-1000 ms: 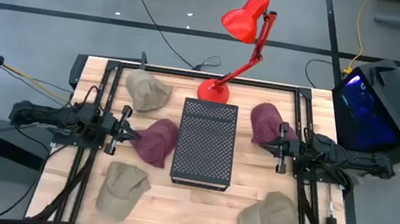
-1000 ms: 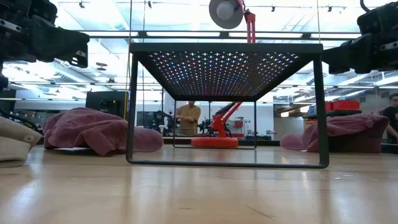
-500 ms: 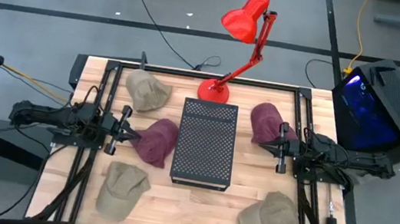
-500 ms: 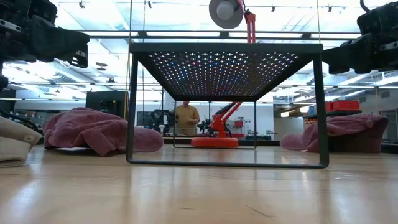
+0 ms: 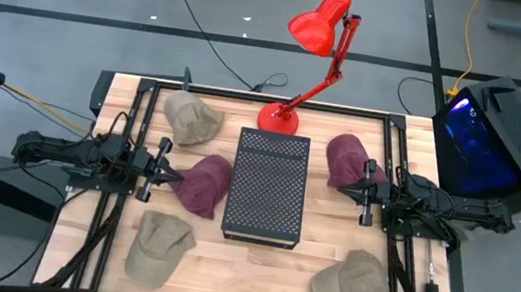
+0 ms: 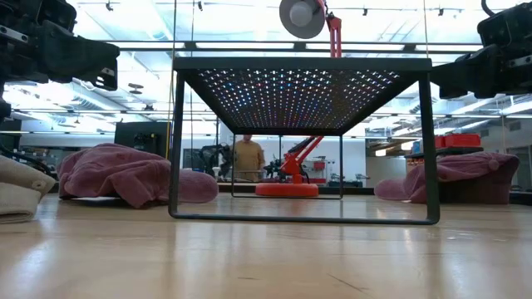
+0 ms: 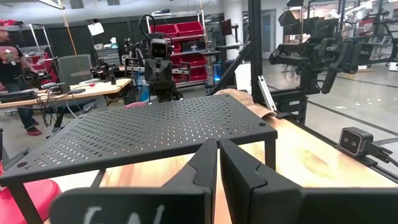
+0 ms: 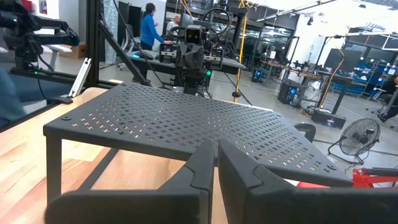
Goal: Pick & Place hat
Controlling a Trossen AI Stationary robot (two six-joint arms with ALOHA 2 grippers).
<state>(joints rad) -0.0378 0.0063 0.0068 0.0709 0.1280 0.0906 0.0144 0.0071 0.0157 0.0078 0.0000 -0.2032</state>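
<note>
Behind the stand (image 6: 301, 137), a person (image 6: 248, 158) has shifted.

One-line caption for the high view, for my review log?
Five hats around a black rack; left gripper and right gripper, both shut, flank it near the maroon hats.

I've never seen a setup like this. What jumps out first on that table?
A black perforated stand sits in the middle of the wooden table, with a bright red desk lamp rising behind it. Caps lie around it: two maroon hats close beside the stand and three tan hats toward the corners.
</note>
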